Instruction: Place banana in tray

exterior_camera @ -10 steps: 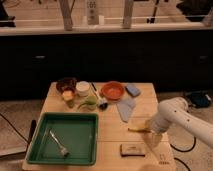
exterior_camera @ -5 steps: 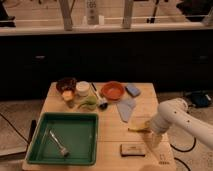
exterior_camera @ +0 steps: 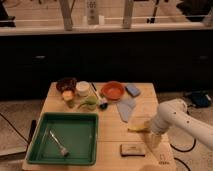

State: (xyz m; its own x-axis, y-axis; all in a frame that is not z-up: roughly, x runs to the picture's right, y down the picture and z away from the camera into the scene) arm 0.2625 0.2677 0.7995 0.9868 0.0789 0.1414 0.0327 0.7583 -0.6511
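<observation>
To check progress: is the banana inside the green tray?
No, the banana lies on the table right of the tray, beside the tool.

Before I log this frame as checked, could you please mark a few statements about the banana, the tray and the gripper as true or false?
1. The banana lies inside the tray. False: it lies on the table, to the right of the tray.
2. A fork lies in the tray. True.
3. The gripper hangs over the tray. False: it is at the right side of the table, close beside the banana.
4. The orange bowl stands on the table outside the tray, farther from the camera. True.
</observation>
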